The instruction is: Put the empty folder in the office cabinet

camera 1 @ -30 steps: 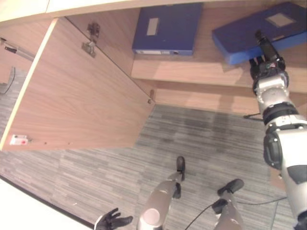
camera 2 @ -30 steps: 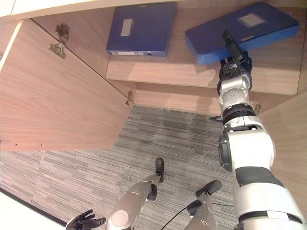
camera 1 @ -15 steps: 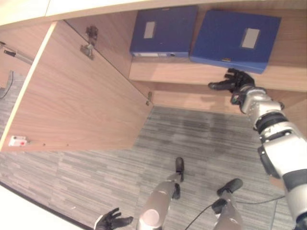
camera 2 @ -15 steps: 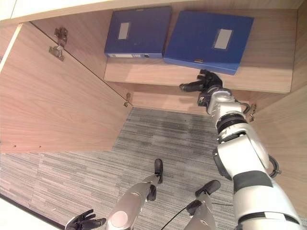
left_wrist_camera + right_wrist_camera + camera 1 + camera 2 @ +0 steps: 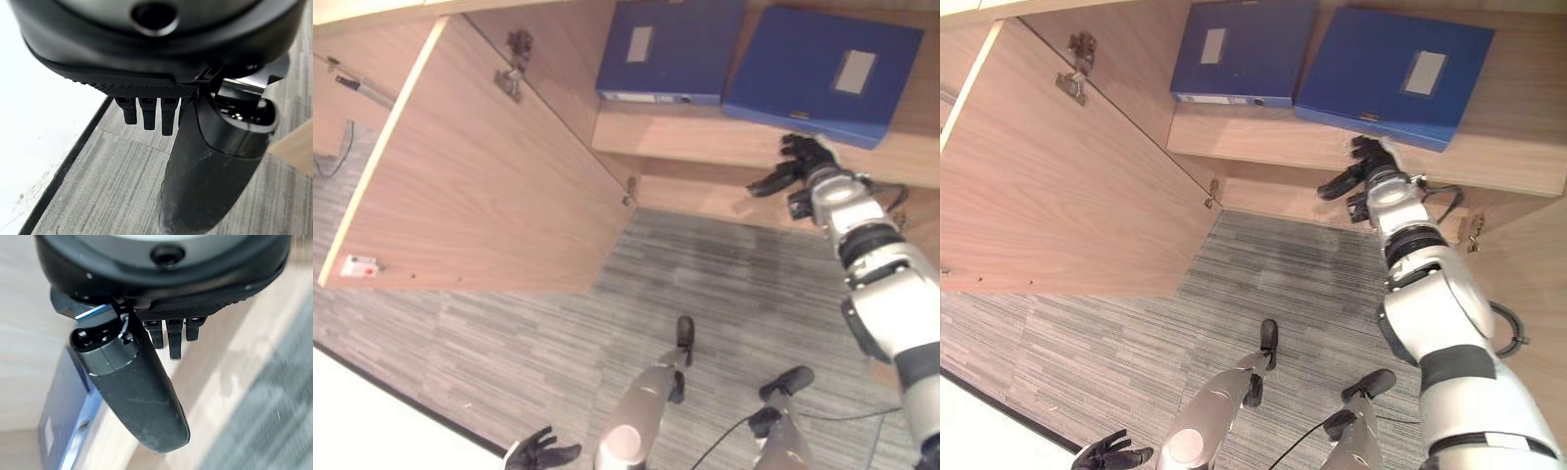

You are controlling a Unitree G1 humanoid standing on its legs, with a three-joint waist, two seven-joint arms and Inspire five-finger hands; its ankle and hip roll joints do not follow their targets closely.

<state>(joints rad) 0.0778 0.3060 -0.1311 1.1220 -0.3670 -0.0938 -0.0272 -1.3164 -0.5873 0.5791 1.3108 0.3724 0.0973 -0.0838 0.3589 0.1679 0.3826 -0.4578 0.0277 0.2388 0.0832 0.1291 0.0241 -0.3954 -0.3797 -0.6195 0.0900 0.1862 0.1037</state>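
Right hand (image 5: pixel 1368 174), upper right of frame, fingers loose and spread, holds nothing just below the shelf (image 5: pixel 1489 166) edge; the flat blue folder (image 5: pixel 1393 73) lies on that pale wood-grain shelf beside a second folder (image 5: pixel 1239 51); left hand (image 5: pixel 540 451) relaxed at bottom left

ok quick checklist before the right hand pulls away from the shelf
1. Right folder lies flat on the shelf: ok.
2. Its front edge overhangs the shelf: no.
3. Right hand open and free of the folder: ok, fingers straight, just below the shelf edge.
4. Left folder undisturbed on the shelf: ok.
5. Cabinet door swung open, away from the arm: ok.
6. Left hand idle, low by the floor: ok.
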